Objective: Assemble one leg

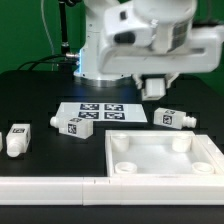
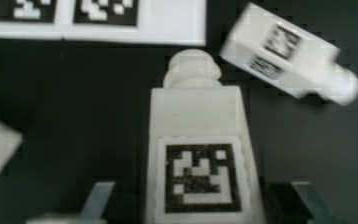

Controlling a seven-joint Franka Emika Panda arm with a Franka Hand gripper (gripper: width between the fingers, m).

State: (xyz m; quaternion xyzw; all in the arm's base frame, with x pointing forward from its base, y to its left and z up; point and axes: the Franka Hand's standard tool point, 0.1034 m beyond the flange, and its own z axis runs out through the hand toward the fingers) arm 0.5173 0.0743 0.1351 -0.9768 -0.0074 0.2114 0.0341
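Note:
One leg (image 2: 197,120), a chunky white block, lies lengthwise between the fingers (image 2: 101,200) in the wrist view. Its stubby peg (image 2: 194,68) points toward the marker board (image 2: 87,18), and a square tag (image 2: 197,175) faces the camera. My gripper (image 2: 199,196) is shut on this leg, one finger on each long side. In the exterior view the gripper (image 1: 155,92) hangs low behind the marker board (image 1: 100,112), and the held leg shows end-on between the fingers. I cannot tell whether the leg is off the table.
Four more legs lie on the black table: two at the exterior view's far left (image 1: 17,140), one beside the marker board (image 1: 72,125), and one at the right (image 1: 172,118). The big white panel (image 1: 155,160) with corner sockets sits front right. A white rail (image 1: 50,187) runs along the front.

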